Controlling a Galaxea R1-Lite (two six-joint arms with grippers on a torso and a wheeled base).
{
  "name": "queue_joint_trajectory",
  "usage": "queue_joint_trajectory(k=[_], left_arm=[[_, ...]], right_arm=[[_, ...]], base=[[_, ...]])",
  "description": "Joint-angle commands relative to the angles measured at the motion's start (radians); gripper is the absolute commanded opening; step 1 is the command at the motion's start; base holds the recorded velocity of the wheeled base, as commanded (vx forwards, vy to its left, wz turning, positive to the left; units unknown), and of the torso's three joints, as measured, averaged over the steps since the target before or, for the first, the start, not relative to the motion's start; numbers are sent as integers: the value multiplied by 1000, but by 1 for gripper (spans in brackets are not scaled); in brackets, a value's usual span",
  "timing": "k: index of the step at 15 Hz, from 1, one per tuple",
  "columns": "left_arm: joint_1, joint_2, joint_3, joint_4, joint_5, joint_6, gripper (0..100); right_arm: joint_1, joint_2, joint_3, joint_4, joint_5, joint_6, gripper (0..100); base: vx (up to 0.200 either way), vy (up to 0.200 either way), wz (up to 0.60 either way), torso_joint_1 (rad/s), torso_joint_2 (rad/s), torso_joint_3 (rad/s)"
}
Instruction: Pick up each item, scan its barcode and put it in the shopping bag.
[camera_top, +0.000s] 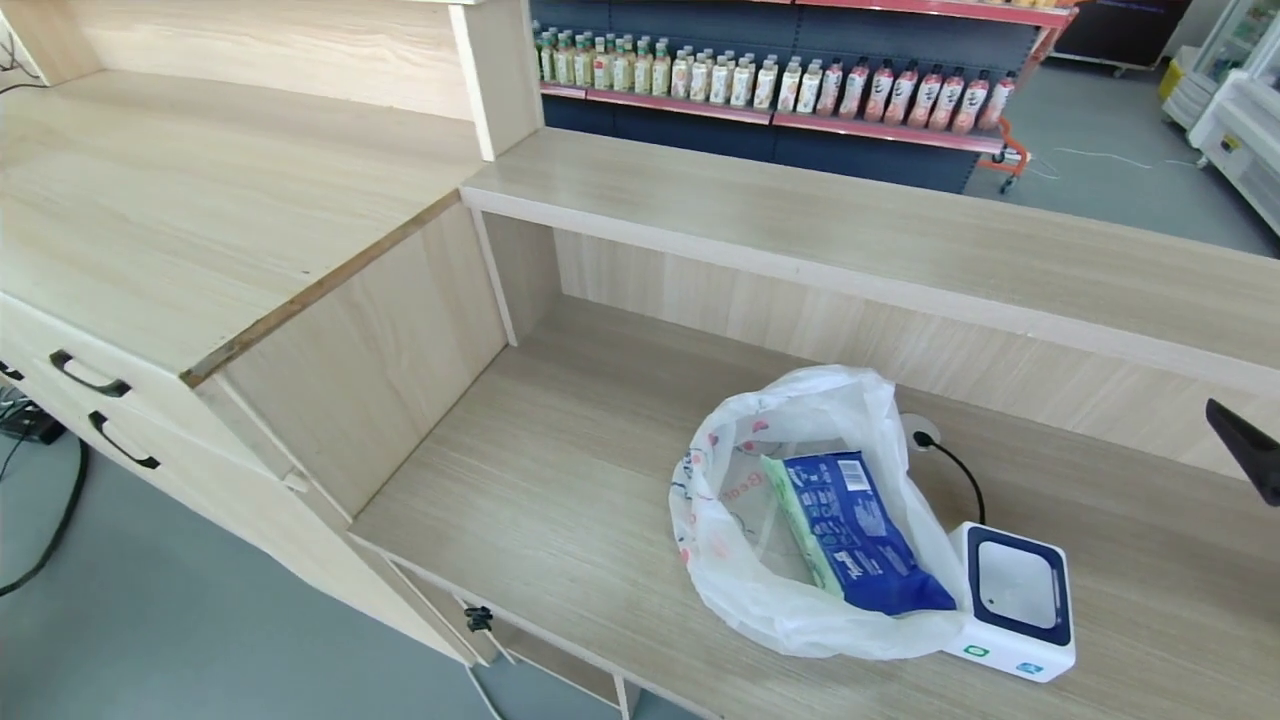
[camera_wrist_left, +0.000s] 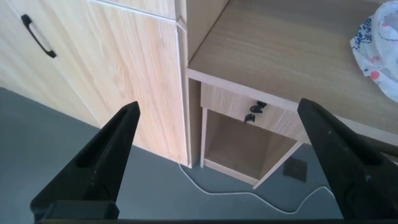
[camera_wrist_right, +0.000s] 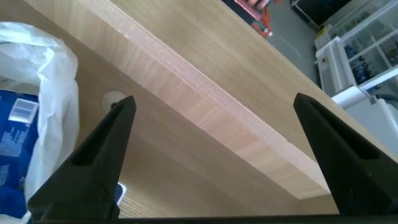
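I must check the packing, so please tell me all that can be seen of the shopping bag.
The shopping bag is thin, whitish, half-transparent plastic with small red and blue prints. It lies crumpled on the lower wooden counter, its mouth open upward. Inside lean a blue package and, beside it, the edge of a green package. The bag's side rests against the white scanner.

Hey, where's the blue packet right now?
In the head view, the blue packet lies inside the white shopping bag on the lower counter, just left of the barcode scanner.
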Motion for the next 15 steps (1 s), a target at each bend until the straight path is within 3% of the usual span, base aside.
queue_joint_trajectory(k=[1, 7, 10, 15], left_arm=[[-1, 0, 0, 0, 0, 0, 100], [1, 0, 0, 0, 0, 0, 100], [1, 0, 0, 0, 0, 0, 100], [1, 0, 0, 0, 0, 0, 100]], right_arm=[[0, 12, 0, -1, 1, -4, 100], [-3, 26, 43, 2, -8, -21, 100], [-14, 104, 99, 7, -5, 39, 100], [-28, 412, 81, 59, 1, 205, 100]], base=[[0, 0, -600, 7, 22, 2], [0, 0, -600, 2, 4, 5], [0, 0, -600, 2, -4, 4], [0, 0, 0, 0, 0, 0]])
